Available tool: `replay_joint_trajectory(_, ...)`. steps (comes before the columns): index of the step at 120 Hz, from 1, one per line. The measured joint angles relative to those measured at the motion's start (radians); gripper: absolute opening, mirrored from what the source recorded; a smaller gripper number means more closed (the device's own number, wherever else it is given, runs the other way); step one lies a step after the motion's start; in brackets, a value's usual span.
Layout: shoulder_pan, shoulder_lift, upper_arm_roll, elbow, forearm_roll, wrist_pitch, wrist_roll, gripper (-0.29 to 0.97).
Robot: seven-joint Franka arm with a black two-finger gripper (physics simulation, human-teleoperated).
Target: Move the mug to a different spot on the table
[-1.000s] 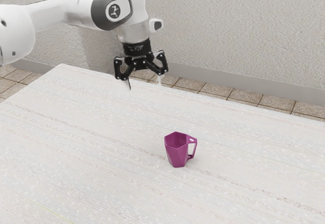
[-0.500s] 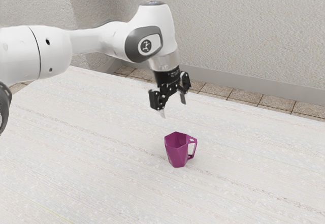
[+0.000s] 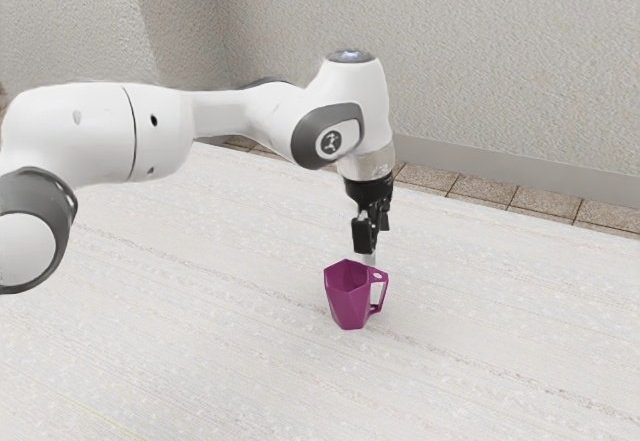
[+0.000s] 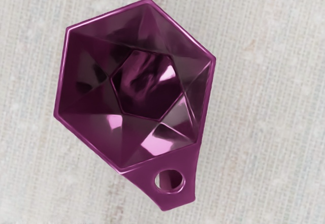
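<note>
Bright even light — glossy highlights inside mug (image 4: 137, 82), faint shadows.

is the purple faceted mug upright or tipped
Upright: the purple faceted mug stands on its base, rim up; the wrist view looks straight down into it.

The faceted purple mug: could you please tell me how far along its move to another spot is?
The approach looks done: the black gripper hangs just above the rim of the faceted purple mug, and the wrist view looks straight into it. In hand: lining up the grasp. The mug stands upright on the pale table, not lifted. Left: grasp, carry, set down elsewhere.
</note>
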Motion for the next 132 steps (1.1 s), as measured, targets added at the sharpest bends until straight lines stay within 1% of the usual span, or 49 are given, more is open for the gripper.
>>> replay_joint_trajectory(12,-0.006,0.007,-0.003,0.001,0.024,0.005,-0.089,0.68)
replay_joint_trajectory(34,-0.022,0.016,-0.006,-0.011,0.044,0.004,-0.224,0.68)
replay_joint_trajectory(60,-0.038,0.048,-0.006,-0.019,0.108,-0.001,-0.341,0.68)
replay_joint_trajectory(77,-0.048,0.059,-0.006,-0.019,0.141,-0.004,-0.398,0.68)
replay_joint_trajectory(111,-0.051,0.087,-0.006,-0.017,0.172,-0.004,-0.475,0.68)
replay_joint_trajectory(132,-0.052,0.100,-0.006,-0.015,0.196,0.002,-0.495,0.68)
